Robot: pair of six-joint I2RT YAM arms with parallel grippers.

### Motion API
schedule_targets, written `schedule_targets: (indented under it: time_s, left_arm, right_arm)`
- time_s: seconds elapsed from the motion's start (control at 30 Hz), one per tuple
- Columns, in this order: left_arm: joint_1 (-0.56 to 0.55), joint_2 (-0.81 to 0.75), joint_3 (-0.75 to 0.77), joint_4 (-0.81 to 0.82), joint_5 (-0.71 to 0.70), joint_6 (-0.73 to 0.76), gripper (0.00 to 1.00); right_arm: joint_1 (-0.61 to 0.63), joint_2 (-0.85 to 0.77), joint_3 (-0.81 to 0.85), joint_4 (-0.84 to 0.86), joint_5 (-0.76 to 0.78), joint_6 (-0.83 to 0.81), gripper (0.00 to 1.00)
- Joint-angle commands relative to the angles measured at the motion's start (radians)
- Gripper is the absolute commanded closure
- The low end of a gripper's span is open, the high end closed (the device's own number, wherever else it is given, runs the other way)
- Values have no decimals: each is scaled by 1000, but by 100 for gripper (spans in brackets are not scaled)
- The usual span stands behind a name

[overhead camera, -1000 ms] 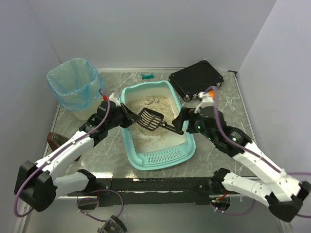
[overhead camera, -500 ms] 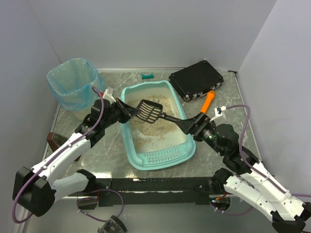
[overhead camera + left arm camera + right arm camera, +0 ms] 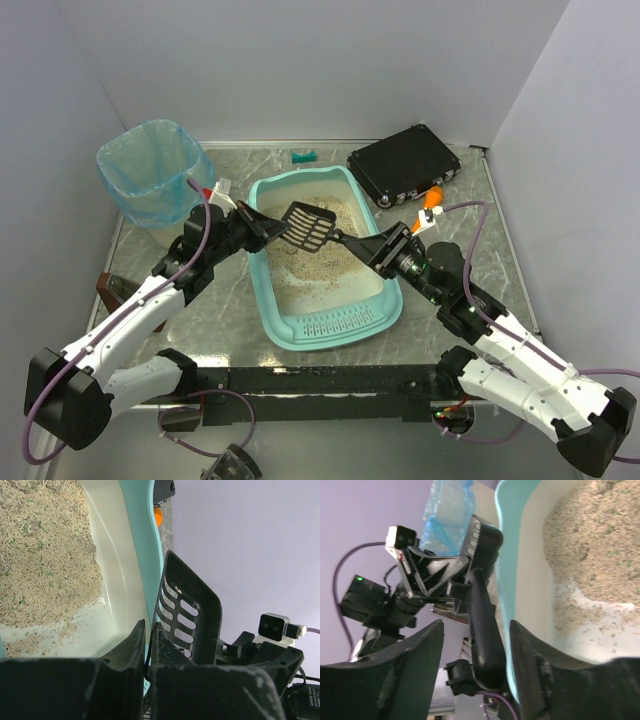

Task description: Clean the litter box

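Litter box [image 3: 330,327] sits between both arms. Left gripper [image 3: 270,228] is clenched on the head edge of the black scoop [image 3: 310,227], above the box. Right gripper [image 3: 375,250] is released, fingers spread around the scoop handle over the box's right rim. Blue-bagged bin [image 3: 150,180] is left of the box, black case [image 3: 405,162] past its far-right corner.

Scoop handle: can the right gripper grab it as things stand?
Probably yes. The scoop handle lies between the right gripper's open fingers, nothing blocking it, while the left gripper pinches the scoop.
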Motion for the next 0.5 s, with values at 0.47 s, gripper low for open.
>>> schedule_targets:
  time_s: [0.47]
  left_arm:
    - [3,-11,-3,55,17,-26,99]
  right_arm:
    - [-3,-9,-17,75,71,41,52]
